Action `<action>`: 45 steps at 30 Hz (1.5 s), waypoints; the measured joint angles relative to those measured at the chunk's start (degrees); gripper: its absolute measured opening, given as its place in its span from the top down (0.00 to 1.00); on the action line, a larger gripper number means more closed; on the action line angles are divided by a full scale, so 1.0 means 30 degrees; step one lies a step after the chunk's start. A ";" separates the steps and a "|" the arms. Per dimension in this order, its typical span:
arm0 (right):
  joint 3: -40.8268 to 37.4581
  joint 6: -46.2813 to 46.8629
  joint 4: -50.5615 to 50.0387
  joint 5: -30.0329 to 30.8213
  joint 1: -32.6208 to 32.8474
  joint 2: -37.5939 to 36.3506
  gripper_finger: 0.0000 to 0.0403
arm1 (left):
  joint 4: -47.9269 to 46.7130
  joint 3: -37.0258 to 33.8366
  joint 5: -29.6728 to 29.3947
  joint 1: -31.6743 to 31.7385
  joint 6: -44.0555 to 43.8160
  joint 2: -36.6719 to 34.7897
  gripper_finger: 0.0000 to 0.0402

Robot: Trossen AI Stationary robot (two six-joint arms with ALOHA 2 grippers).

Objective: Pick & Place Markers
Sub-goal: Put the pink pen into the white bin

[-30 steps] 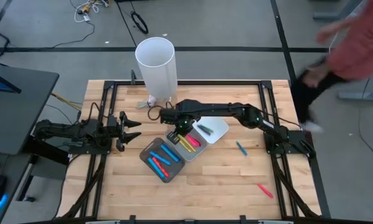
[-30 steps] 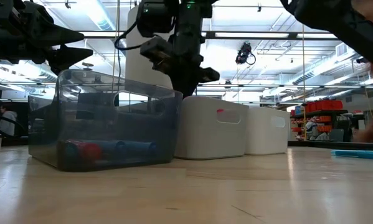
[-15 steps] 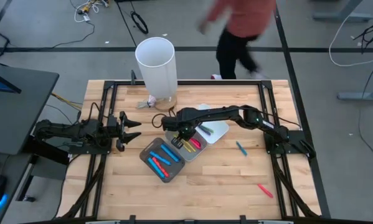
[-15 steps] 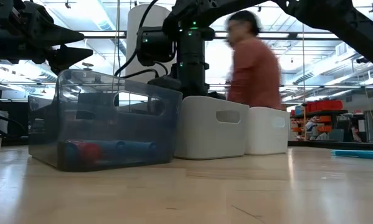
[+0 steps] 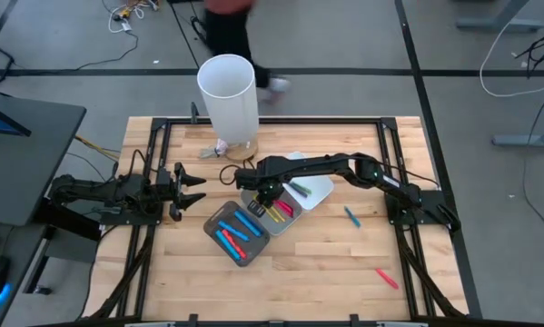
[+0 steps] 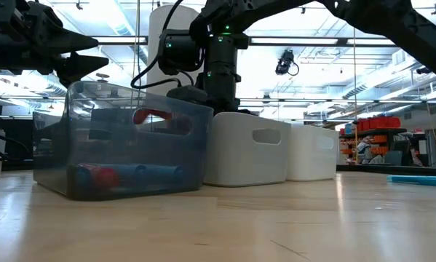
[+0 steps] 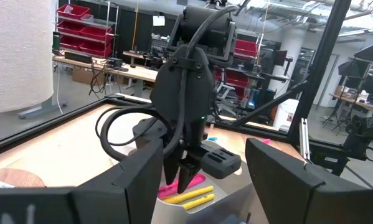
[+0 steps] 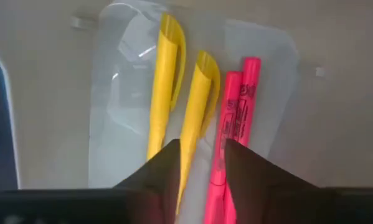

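The right gripper hangs low over the grey tray near the table's centre, fingers parted and grasping nothing, just above 2 yellow markers and 2 pink markers lying inside. The left gripper waits released by the left edge. A blue marker and a red marker lie toward the right edge.

The pale wooden bench carries a tall white cylinder, three adjoining trays, plus loose blue and red markers.
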 joint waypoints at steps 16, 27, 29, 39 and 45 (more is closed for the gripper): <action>0.0929 -0.0585 -0.0631 -0.0342 0.0091 -0.2135 0.48 | -0.0001 -0.0005 0.0000 0.0000 0.0006 0.0000 0.42; 0.0947 0.0188 -0.2139 -0.0350 0.0996 -0.4707 0.48 | 0.0000 -0.0006 0.0000 0.0000 0.0008 0.0000 0.42; 0.0942 0.0533 -0.2811 -0.0341 0.1270 -0.4951 0.48 | -0.0002 -0.0005 0.0000 0.0000 0.0002 0.0002 0.42; 0.0940 0.1783 -0.4483 -0.0334 0.2785 -0.5986 0.48 | 0.0001 -0.0005 0.0000 0.0000 0.0018 0.0007 0.42; 0.0899 0.2930 -0.4494 -0.0291 0.3356 -0.6571 0.48 | 0.0009 -0.0007 0.0011 0.0000 0.0006 0.0007 0.42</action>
